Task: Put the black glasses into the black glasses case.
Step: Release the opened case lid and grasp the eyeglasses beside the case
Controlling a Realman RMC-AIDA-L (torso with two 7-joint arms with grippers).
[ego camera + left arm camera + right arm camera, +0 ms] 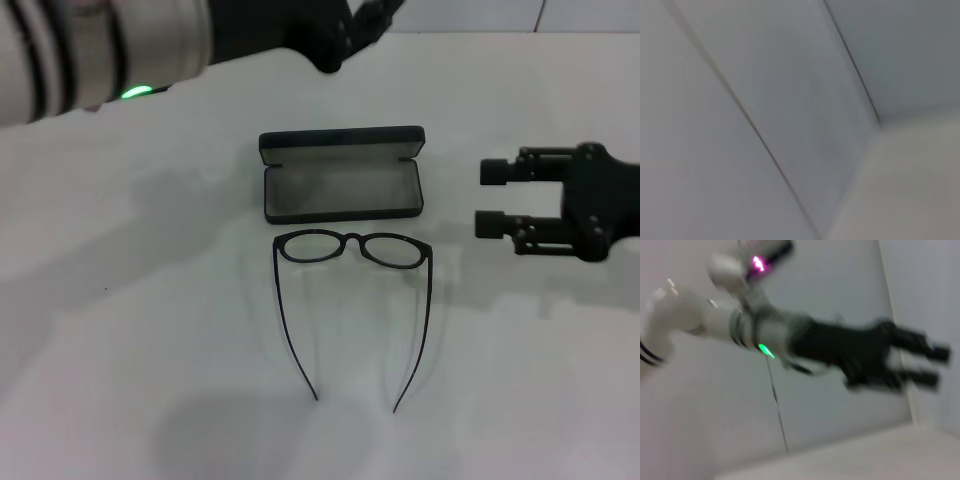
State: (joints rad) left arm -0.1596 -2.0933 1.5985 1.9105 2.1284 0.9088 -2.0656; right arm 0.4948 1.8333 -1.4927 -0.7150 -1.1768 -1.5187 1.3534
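The black glasses case (340, 186) lies open at the table's centre, grey lining up and lid raised at the back. The black glasses (352, 249) lie unfolded just in front of it, lenses toward the case and temple arms pointing toward me. My right gripper (488, 198) hovers open and empty to the right of the case, its fingers pointing left. My left gripper (350, 30) is raised at the far top, behind the case. It also shows in the right wrist view (935, 366), blurred, its fingers apart and empty.
The white table (130, 330) carries only the case and the glasses. My left forearm (90, 50) crosses the top left corner. The left wrist view shows only grey wall panels (790, 100) and a strip of table.
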